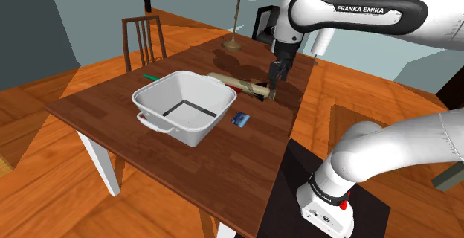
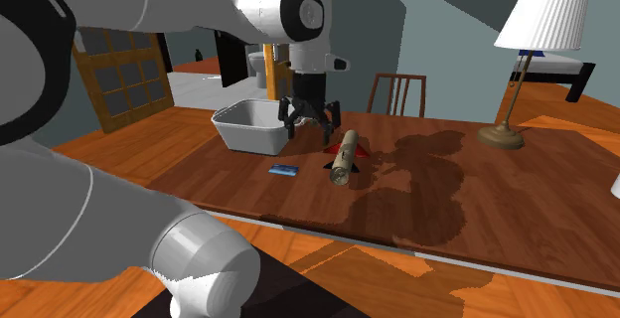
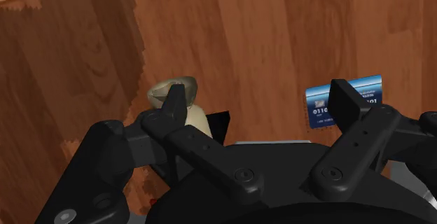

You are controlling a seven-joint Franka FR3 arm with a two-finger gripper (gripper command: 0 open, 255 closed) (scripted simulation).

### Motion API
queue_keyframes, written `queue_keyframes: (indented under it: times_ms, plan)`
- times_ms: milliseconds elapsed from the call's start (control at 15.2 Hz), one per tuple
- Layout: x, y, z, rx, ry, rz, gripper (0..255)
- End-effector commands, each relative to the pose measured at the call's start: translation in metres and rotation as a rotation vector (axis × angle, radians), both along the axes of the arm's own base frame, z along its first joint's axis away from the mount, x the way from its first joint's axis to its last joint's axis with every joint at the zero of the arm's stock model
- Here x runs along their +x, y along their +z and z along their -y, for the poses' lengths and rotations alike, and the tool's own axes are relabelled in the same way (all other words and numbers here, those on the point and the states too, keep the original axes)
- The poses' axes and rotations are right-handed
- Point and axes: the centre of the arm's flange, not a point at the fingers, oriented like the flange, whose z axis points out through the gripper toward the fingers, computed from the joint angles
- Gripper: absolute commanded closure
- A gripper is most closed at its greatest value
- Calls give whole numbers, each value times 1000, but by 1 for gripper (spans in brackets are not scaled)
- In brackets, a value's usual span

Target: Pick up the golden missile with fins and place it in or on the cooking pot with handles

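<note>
Our end effector (image 2: 310, 132) hangs wide open and empty over one end of the tan, finned missile (image 2: 344, 155), which lies on its side on the table (image 1: 245, 158) near the white handled pot (image 1: 189, 130). We judge it stiff, light and apt to roll; gripping across the mid-body, clear of the fins, looks safest.

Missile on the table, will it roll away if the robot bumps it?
Probably not far: the missile lies on its side with a round body, but its fins would likely catch the table. It looks stiff, so shouldn't bend.
</note>
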Motion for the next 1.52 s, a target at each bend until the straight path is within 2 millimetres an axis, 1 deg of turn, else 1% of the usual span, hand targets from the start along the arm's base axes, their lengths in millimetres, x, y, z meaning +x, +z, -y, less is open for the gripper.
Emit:
queue_keyframes:
  times_ms: [0, 330, 660, 726, 1188, 1254, 1452]
  plan:
    - [25, -12, 7, 3, 31, 6, 0]
    - [80, -41, 23, 11, 106, 16, 0]
    - [137, -69, 34, 18, 181, 26, 0]
    - [143, -71, 34, 19, 189, 27, 0]
    - [140, -108, 36, 19, 189, 27, 0]
    - [140, -111, 36, 19, 189, 27, 0]
    - [140, -111, 36, 19, 189, 27, 0]
